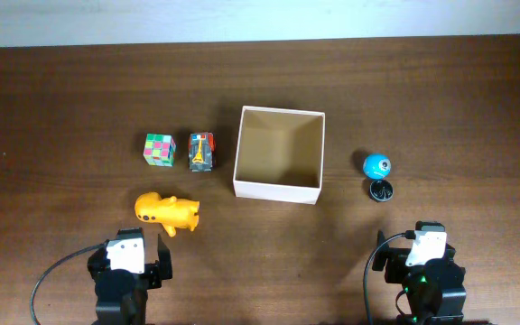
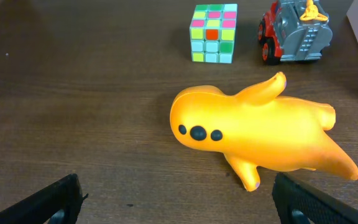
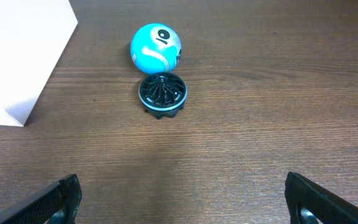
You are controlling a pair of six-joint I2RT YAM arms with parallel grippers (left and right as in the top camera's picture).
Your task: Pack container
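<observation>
The container (image 1: 276, 190), a square open-topped box with white walls and a tan inside, stands at mid-table; its white wall shows in the right wrist view (image 3: 23, 56). An orange toy animal (image 1: 167, 211) lies left of it, close before my left gripper (image 2: 179, 202), which is open and empty. A puzzle cube (image 1: 160, 150) and a small toy truck (image 1: 201, 151) stand behind it. A blue ball (image 1: 376, 165) and a black round piece (image 1: 382, 190) lie right of the container. My right gripper (image 3: 182, 199) is open and empty, well short of them.
The dark wooden table (image 1: 61, 108) ends at a pale strip along the far edge. In the left wrist view the cube (image 2: 214, 33) and truck (image 2: 295, 32) stand beyond the orange toy (image 2: 260, 134). The ball (image 3: 156, 47) touches the black piece (image 3: 161, 94).
</observation>
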